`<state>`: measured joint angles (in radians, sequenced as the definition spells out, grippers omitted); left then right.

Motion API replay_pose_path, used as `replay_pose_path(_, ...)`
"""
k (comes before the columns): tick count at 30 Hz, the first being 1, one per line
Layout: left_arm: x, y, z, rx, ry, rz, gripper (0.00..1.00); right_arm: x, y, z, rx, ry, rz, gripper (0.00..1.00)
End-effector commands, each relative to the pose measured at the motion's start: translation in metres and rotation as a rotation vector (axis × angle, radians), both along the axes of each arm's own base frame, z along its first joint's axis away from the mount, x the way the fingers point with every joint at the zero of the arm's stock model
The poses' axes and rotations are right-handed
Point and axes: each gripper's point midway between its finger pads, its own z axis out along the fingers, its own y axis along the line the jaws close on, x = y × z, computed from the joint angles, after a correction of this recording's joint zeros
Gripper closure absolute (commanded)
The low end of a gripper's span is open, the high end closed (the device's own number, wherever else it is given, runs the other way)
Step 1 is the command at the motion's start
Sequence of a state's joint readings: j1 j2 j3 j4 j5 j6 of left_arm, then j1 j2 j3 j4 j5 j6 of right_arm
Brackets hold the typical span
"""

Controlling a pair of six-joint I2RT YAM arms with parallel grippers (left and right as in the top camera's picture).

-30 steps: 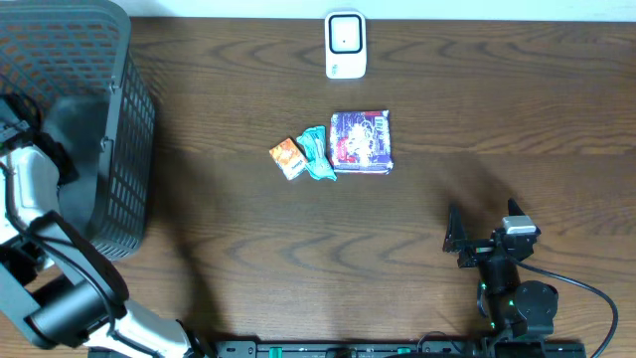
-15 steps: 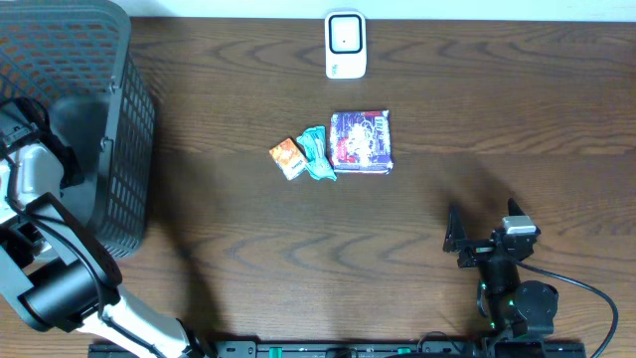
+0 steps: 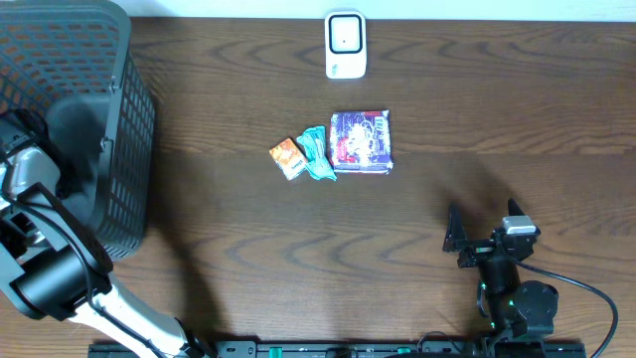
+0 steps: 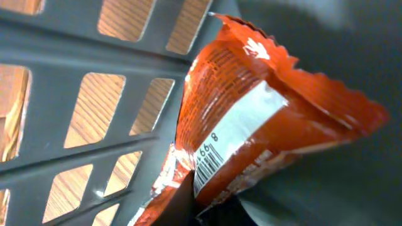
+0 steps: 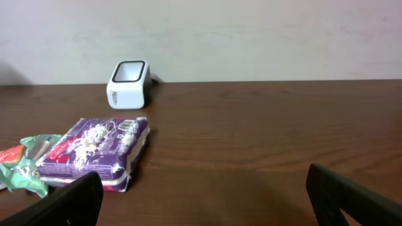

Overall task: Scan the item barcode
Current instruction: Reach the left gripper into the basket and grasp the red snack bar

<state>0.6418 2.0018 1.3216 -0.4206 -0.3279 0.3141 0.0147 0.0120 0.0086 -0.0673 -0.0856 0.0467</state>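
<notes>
Since a second ago the left gripper (image 4: 200,210) has closed inside the dark mesh basket (image 3: 124,149), apparently pinching the lower end of an orange snack packet (image 4: 251,119). Its long axis runs seven to one o'clock in the wrist view, barcode (image 4: 209,160) showing. Overhead, the white scanner (image 3: 345,45) stands on the wooden table (image 3: 248,259) toward two o'clock, well apart. The right gripper (image 5: 204,201) rests, jaws spread wide, farther off.

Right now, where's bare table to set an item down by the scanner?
Bare table right of the scanner and purple pack; also between basket and orange packet. Crowded: packet, teal wrapper, pack cluster below scanner.
</notes>
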Motion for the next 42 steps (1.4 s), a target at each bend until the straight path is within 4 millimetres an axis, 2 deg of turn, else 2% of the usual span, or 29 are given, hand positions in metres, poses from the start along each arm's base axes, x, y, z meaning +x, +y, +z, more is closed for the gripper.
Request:
replay_pose_path(1,-0.006,-0.009,-0.015,-0.054,0.01,0.029,0.93,0.0,-0.004,-0.001,-0.011,0.0,-0.018,0.01)
replay_pose_path(5,0.009,-0.017,0.017,-0.02,-0.073,0.035,0.93,0.0,-0.004,-0.001,-0.011,-0.001,-0.018,0.01)
replay_pose_path(7,0.018,-0.022,0.046,0.015,-0.143,0.033,0.93,0.0,-0.004,-0.001,-0.011,0.0,-0.018,0.01)
replay_pose_path(10,0.034,-0.034,0.104,0.065,-0.309,0.036,0.93,0.0,-0.004,-0.001,-0.011,0.0,-0.018,0.01)
replay_pose_path(13,0.048,-0.058,0.159,0.045,-0.497,-0.017,0.93,0.0,-0.004,-0.001,-0.011,-0.001,-0.018,0.01)
replay_pose_path(16,0.054,-0.081,0.22,-0.001,-0.738,-0.01,0.93,0.0,-0.004,-0.001,-0.011,0.0,-0.018,0.01)
replay_pose_path(19,0.049,-0.103,0.281,-0.034,-0.951,-0.038,0.93,0.0,-0.004,-0.001,-0.011,-0.001,-0.018,0.01)
replay_pose_path(23,0.026,-0.126,0.349,-0.026,-1.166,-0.055,0.93,0.0,-0.004,-0.001,-0.011,-0.001,-0.018,0.01)
replay_pose_path(26,0.013,-0.159,0.391,-0.046,-1.291,-0.145,0.93,0.0,-0.004,-0.001,-0.011,-0.001,-0.018,0.01)
replay_pose_path(29,0.002,-0.195,0.419,-0.067,-1.365,-0.248,0.93,0.0,-0.004,-0.001,-0.011,-0.001,-0.018,0.01)
replay_pose_path(32,-0.009,-0.216,0.435,-0.062,-1.406,-0.284,0.93,0.0,-0.004,-0.001,-0.011,0.0,-0.018,0.01)
replay_pose_path(34,-0.016,-0.205,0.437,0.004,-1.41,-0.216,0.93,0.0,-0.004,-0.001,-0.011,-0.001,-0.018,0.01)
replay_pose_path(35,-0.019,-0.196,0.435,0.043,-1.399,-0.167,0.9,0.0,-0.004,-0.001,-0.011,-0.001,-0.018,0.01)
replay_pose_path(36,-0.02,-0.188,0.43,0.073,-1.38,-0.13,0.72,0.0,-0.004,-0.001,-0.011,0.0,-0.018,0.01)
replay_pose_path(37,-0.019,-0.178,0.422,0.104,-1.346,-0.081,0.58,0.0,-0.004,-0.001,-0.011,-0.001,-0.018,0.01)
replay_pose_path(39,-0.008,-0.166,0.398,0.114,-1.261,-0.033,0.56,0.0,-0.004,-0.001,-0.011,-0.001,-0.018,0.01)
replay_pose_path(40,-0.001,-0.163,0.385,0.103,-1.219,-0.025,0.51,0.0,-0.004,-0.001,-0.011,-0.001,-0.018,0.01)
replay_pose_path(41,0.007,-0.16,0.37,0.088,-1.173,-0.017,0.41,0.0,-0.004,-0.001,-0.011,0.0,-0.018,0.01)
replay_pose_path(42,0.018,-0.156,0.352,0.071,-1.117,-0.007,0.39,0.0,-0.004,-0.001,-0.011,0.0,-0.018,0.01)
